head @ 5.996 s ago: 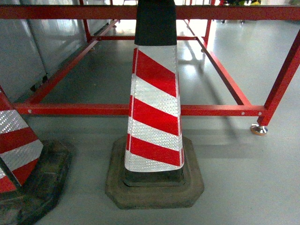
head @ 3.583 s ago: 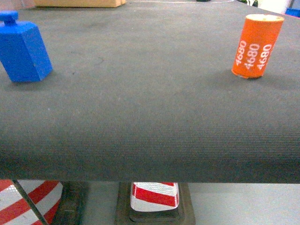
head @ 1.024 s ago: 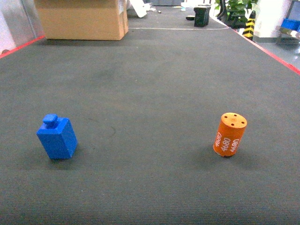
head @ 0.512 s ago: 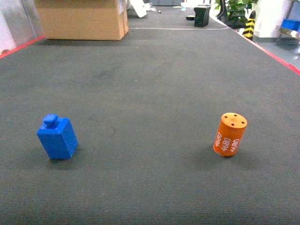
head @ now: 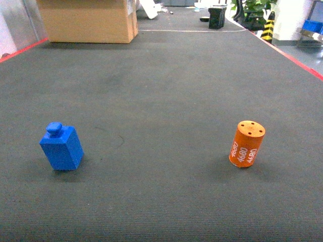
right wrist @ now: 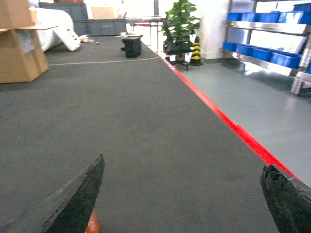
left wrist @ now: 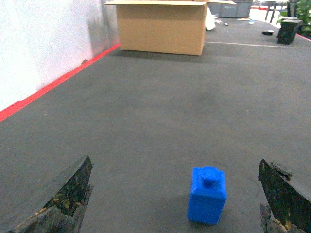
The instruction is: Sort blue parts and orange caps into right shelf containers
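Observation:
A blue part (head: 61, 148), a small block with a knob on top, stands on the dark mat at the left. An orange cap (head: 247, 144), a cylinder printed 4680, stands at the right. Neither gripper shows in the head view. In the left wrist view the blue part (left wrist: 207, 196) sits between the wide-apart fingers of my open left gripper (left wrist: 175, 162), nearer the right finger and touching neither. My right gripper (right wrist: 183, 162) is open and empty, with a sliver of the orange cap (right wrist: 91, 224) by its left finger. Blue right shelf containers (right wrist: 286, 58) line a metal rack far right.
A large cardboard box (head: 86, 20) stands at the far left of the table (head: 161, 80), whose edges are marked by red lines (right wrist: 228, 124). Beyond the far end are a black object (head: 218, 16), a potted plant (right wrist: 181, 24) and a striped cone (right wrist: 196, 51).
The head view has climbed from the striped cones under the table to above the tabletop. Over the last second the blue part and orange cap have stayed put.

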